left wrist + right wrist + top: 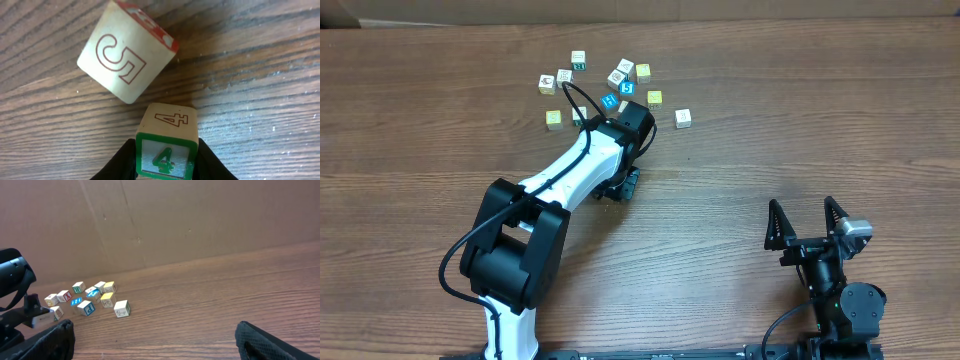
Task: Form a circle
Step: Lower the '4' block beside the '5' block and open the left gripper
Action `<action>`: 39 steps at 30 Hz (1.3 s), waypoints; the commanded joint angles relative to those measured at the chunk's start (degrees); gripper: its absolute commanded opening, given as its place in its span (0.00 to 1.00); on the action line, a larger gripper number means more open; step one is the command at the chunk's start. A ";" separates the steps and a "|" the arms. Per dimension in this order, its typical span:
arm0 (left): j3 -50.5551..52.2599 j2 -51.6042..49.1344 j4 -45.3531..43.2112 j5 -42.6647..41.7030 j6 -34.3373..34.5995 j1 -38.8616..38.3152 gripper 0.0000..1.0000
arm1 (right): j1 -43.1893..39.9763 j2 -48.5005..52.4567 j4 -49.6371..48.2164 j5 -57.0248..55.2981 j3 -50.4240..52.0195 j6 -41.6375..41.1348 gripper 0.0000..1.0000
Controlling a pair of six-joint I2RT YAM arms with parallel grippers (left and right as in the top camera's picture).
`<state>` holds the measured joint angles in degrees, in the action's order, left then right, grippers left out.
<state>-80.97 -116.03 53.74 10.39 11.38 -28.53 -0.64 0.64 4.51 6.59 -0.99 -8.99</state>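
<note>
Everything is pointing to a robotics lab: a white arm [575, 165] and a black arm [835, 285] are standing at one edge of a wood-grain worktop [820, 120]. A plain cardboard wall [200, 220] is closing off its far side, and lettered cubes [683, 118] are lying scattered on it.

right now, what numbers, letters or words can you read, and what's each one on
"5", red outline: tan face of the red block.
"4", dark outline: plain face of the green block.
"4", green: its green-framed face.
Letters on the other cubes: too small to read.
</note>
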 commanded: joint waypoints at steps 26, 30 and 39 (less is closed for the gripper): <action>0.24 0.09 -1.51 1.60 -1.53 -0.31 0.31 | 0.31 -0.48 -0.28 -0.52 0.55 -0.20 1.00; 0.24 0.09 -1.40 1.57 -1.53 -0.31 0.47 | 0.31 -0.48 -0.28 -0.52 0.55 -0.20 1.00; 0.24 0.09 -0.48 0.39 -1.53 -0.31 0.31 | 0.31 -0.48 -0.28 -0.52 0.55 -0.20 1.00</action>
<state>-80.97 -116.03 53.06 11.77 10.07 -28.53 -0.64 0.64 4.54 6.59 -0.99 -8.99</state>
